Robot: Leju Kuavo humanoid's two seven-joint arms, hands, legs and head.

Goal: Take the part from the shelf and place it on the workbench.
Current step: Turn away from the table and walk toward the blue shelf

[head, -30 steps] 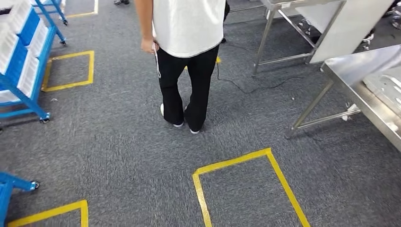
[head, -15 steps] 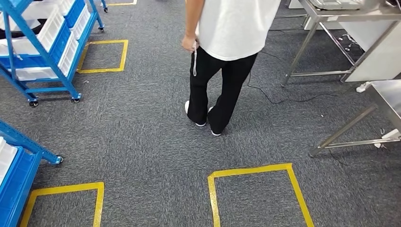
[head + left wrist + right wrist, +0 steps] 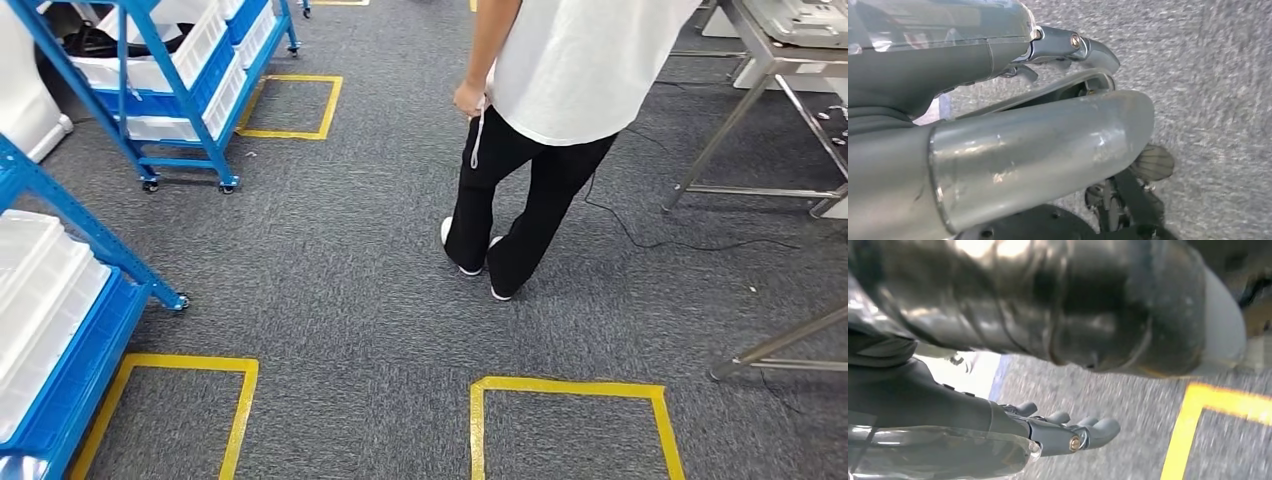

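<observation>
Hanging at the robot's side, left hand (image 3: pixel 1068 47) is pointing down at the grey carpet (image 3: pixel 340 270); its fingers are too hidden to tell if they're apart or curled. Right hand (image 3: pixel 1068 432) is hanging too, fingers stretched out and slightly apart, holding nothing. In the head view, blue shelves (image 3: pixel 170 90) are standing far left with white bins (image 3: pixel 40 290); can't make out the part in them. A person (image 3: pixel 560 110) is standing mid-floor, back turned. Steel workbench (image 3: pixel 790 40) is sitting far right. Yellow tape squares (image 3: pixel 570 385) are marking the carpet.
</observation>
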